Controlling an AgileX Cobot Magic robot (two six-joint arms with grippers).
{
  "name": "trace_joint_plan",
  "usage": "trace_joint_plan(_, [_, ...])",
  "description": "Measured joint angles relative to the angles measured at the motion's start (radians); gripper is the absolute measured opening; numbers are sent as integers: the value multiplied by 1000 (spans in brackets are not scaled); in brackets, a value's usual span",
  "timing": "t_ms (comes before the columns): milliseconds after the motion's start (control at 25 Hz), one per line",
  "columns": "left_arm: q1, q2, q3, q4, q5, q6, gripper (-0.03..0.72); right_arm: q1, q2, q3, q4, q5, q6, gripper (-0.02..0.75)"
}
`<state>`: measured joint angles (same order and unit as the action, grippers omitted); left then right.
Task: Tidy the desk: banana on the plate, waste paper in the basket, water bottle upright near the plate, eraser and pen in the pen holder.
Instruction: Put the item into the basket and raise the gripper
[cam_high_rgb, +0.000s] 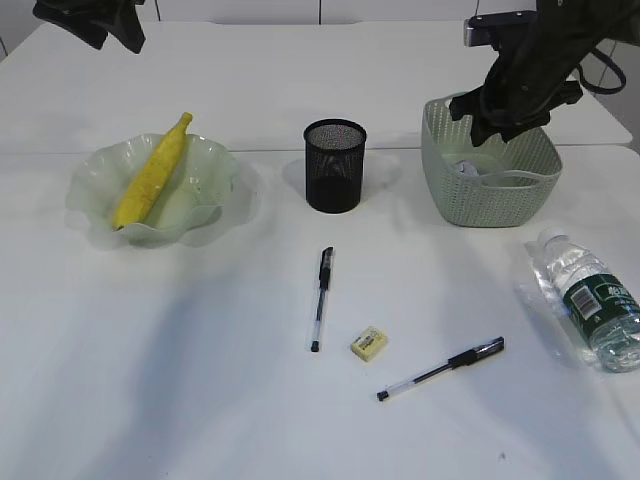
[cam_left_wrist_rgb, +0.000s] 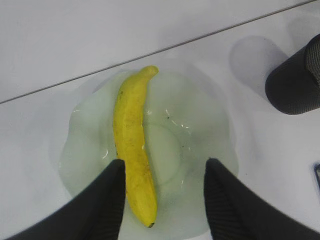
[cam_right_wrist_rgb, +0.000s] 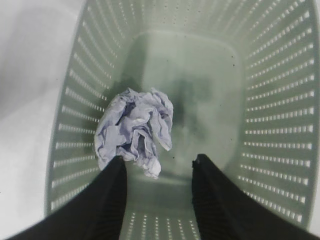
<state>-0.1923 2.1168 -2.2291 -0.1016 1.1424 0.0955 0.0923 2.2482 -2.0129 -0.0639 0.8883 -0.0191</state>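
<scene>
surface (cam_high_rgb: 250, 400): white, seam line running across behind the items
plate (cam_high_rgb: 215, 165): pale green wavy glass, left side of surface
banana (cam_high_rgb: 152, 176): lying diagonally in the plate, stem toward back edge
pen holder (cam_high_rgb: 335, 165): black mesh cup, upright, middle toward the back
basket (cam_high_rgb: 490, 195): green perforated, right side toward the back
waste paper (cam_right_wrist_rgb: 134, 128): crumpled ball lying on the basket floor, left part
water bottle (cam_high_rgb: 590, 298): on its side near right edge, cap toward the back
pens: one (cam_high_rgb: 321, 297) at centre, second (cam_high_rgb: 442, 368) toward front right, both flat on surface
eraser (cam_high_rgb: 368, 343): yellow, between the two pens, touching neither
left hand (cam_left_wrist_rgb: 162, 167): fingers spread, nothing held, above plate and banana
right hand (cam_right_wrist_rgb: 157, 165): fingers apart, nothing held, over basket, paper just below left finger
</scene>
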Motion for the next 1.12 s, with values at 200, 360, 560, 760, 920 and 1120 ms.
trace_joint_plan(200, [0,0,0,0,0,0,357,0,0,-3,0,82,0,329])
trace_joint_plan(360, [0,0,0,0,-2,0,357,0,0,-3,0,104,2,329])
trace_joint_plan(560, [0,0,0,0,2,0,357,0,0,-3,2,118,2,328])
trace_joint_plan(760, [0,0,0,0,6,0,357,0,0,-3,2,206,8,329])
trace_joint_plan(920, [0,0,0,0,10,0,357,0,0,-32,2,296,19,329])
trace_joint_plan(1120, [0,0,0,0,15,0,357,0,0,-144,8,340,31,329])
